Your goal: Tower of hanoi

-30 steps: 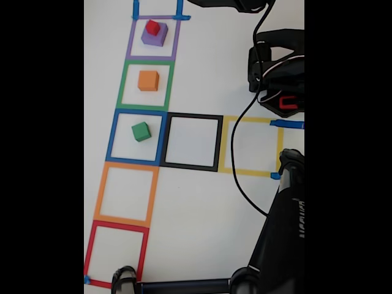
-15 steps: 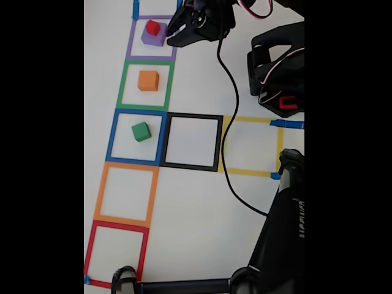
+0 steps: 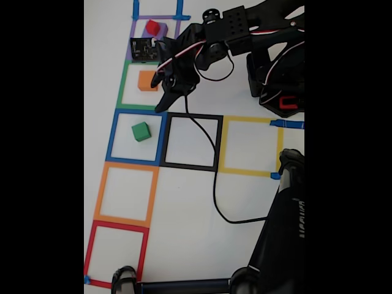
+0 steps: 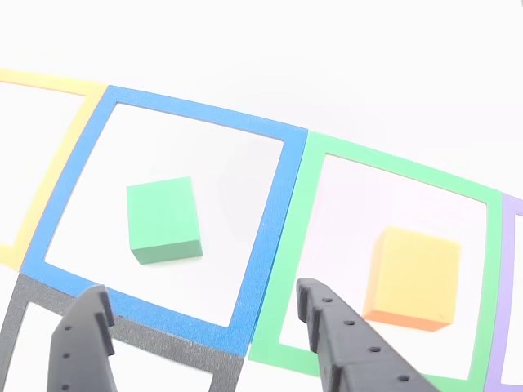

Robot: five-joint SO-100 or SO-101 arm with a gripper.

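The gripper (image 4: pixel 200 298) is held spread and empty; in the other view the green cube (image 4: pixel 164 220) is seen at its 11 o'clock, the orange cube (image 4: pixel 413 278) at 3 o'clock

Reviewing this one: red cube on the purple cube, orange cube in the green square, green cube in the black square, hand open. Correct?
One error: the green cube sits in the blue square, not the black one, as the fixed view shows. Red cube on purple cube, orange cube in the green square, hand open all hold.
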